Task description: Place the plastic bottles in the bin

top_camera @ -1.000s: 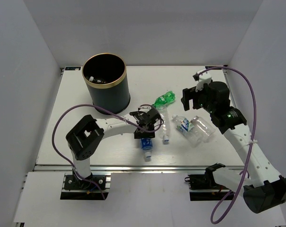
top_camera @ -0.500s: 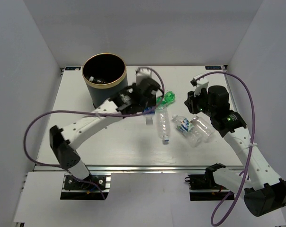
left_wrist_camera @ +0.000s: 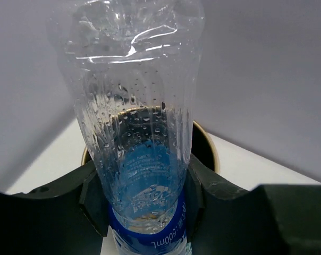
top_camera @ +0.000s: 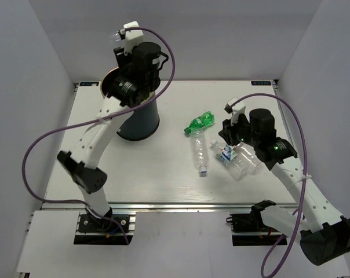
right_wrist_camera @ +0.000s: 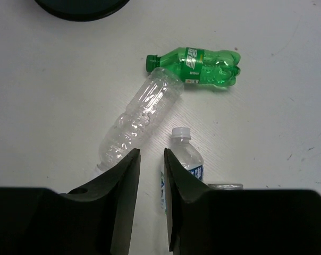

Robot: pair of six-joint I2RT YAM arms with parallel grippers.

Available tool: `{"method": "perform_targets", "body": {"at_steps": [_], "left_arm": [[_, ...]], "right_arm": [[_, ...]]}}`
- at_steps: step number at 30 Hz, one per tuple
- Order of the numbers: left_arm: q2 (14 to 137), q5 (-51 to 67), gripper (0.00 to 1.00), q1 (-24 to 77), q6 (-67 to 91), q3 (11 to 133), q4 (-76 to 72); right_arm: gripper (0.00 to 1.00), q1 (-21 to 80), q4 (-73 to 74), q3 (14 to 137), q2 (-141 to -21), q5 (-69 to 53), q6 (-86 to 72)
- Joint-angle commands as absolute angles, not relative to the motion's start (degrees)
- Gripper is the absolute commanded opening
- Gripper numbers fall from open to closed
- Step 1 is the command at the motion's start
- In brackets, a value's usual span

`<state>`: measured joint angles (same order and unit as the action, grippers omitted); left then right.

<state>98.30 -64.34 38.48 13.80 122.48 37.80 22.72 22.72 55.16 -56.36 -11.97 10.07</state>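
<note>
Clear plastic, beaded with droplets inside, fills the left wrist view. It is a blue-labelled bottle, clamped low down between the two dark fingers of the left gripper. Behind it sits the gold-rimmed mouth of the bin, so I'd say the step in hand is the drop: the bottle is held high and roughly in line with the opening. By my reckoning the next move only calls for parting the jaws once the bottle hangs squarely over the mouth (going a little lower first might spare a bounce off the rim).

From above it reads differently. The top camera shows the left arm reared up over the bin, but the wrist hides the grip, and I can't make out the carried bottle there with any confidence. It does show what waits on the table — a green bottle, a bare clear bottle, a white-capped bottle and a crumpled clear bottle, all well apart from the bin. The right gripper hovers by them. Its own camera shows what the top view cannot — the jaws stand a narrow gap apart with nothing between them, poised above the white-capped bottle.
</note>
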Motion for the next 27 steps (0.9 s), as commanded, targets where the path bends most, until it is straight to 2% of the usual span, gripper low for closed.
{"method": "perform_targets", "body": {"at_steps": [1,7,8,9,10,11,12,13,14,15,20,23,25,27], "left_arm": [[104.57,-68.55,0.06,34.11,7.12,125.67,34.01],[111.7,-68.38,0.12,27.78,7.73,127.97,31.47],[112.23,-67.68,0.16,27.25,7.73,127.97,30.94],[112.93,-67.68,0.23,26.72,7.73,127.97,30.94],[114.33,-67.15,0.33,25.94,7.73,128.49,31.46],[114.87,-67.15,0.45,25.93,8.52,128.5,33.21],[114.87,-65.5,0.68,25.41,9.31,128.5,34.27],[114.87,-64.35,0.77,24.79,10.8,128.5,35.15],[114.87,-63.2,0.85,24.79,11.33,128.5,36.2],[114.87,-61.02,1.0,24.26,11.34,128.5,36.21],[113.47,-54.77,1.0,24.26,11.95,133.94,41.39],[107.07,-48.9,1.0,25.48,13.52,132.29,43.32],[101.63,-41.87,1.0,25.49,15.55,124.05,43.34],[91.0,-32.9,0.98,26.1,16.87,109.48,38.01]], "right_arm": [[0.3,23.82,21.18,54.41,-55.02,-13.62,12.13],[0.36,25.84,21.18,53.96,-54.41,-12.57,12.3],[0.38,26.19,21.18,53.79,-54.4,-12.57,12.39],[0.43,26.45,21.27,53.79,-54.49,-12.74,12.57],[0.61,26.8,21.36,53.7,-54.75,-12.66,12.92],[0.72,27.24,21.53,53.79,-54.93,-12.83,13.01],[0.81,27.07,21.53,53.79,-55.28,-13.7,13.7],[0.9,27.59,21.79,53.79,-55.72,-14.23,14.06],[0.9,27.51,21.71,54.14,-56.68,-14.76,14.06],[0.9,27.86,21.8,54.23,-57.3,-15.11,13.54],[0.9,28.48,24.61,56.6,-66.85,-16.26,11.61],[0.9,28.56,25.05,57.57,-71.09,-16.35,9.67],[0.9,28.74,24.87,58.44,-73.38,-16.0,8.19],[0.9,29.0,25.22,59.76,-77.41,-14.95,7.3]]}}
